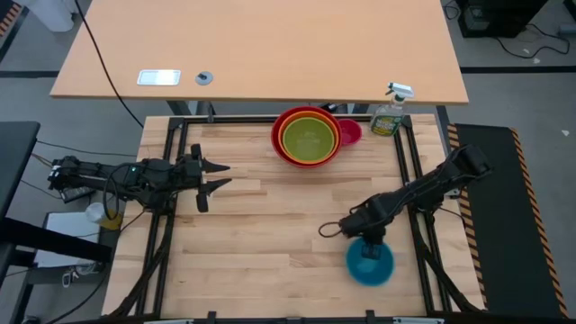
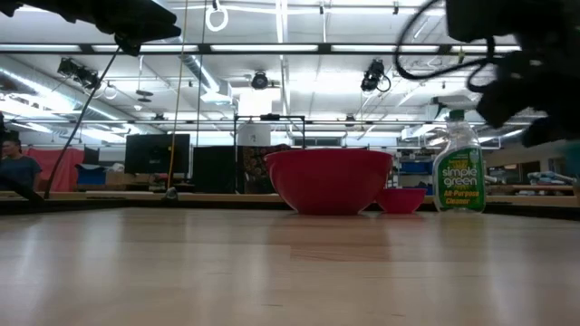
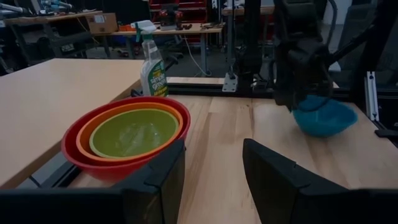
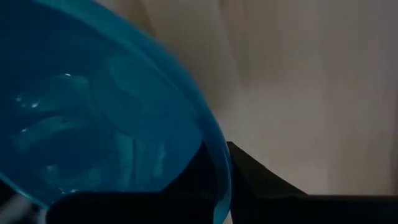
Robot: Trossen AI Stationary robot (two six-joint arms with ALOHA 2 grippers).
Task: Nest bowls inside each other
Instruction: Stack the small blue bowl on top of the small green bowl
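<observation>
A lime green bowl sits nested in an orange bowl, which sits in the red bowl at the table's far middle. The small magenta bowl stands beside them on the right. The blue bowl is at the near right, with my right gripper shut on its rim. My left gripper waits open at the table's left, pointing level toward the right. My right gripper pinches the blue bowl's rim on the bowl's far side, one finger inside the bowl and one finger outside the wall. The fingers come steeply from above. The bowl sits tilted; whether it is clear of the table I cannot tell.
A green spray bottle stands at the far right corner, close to the magenta bowl. A second, lighter tabletop lies beyond the far edge. Bare wood stretches across the table's middle and near left.
</observation>
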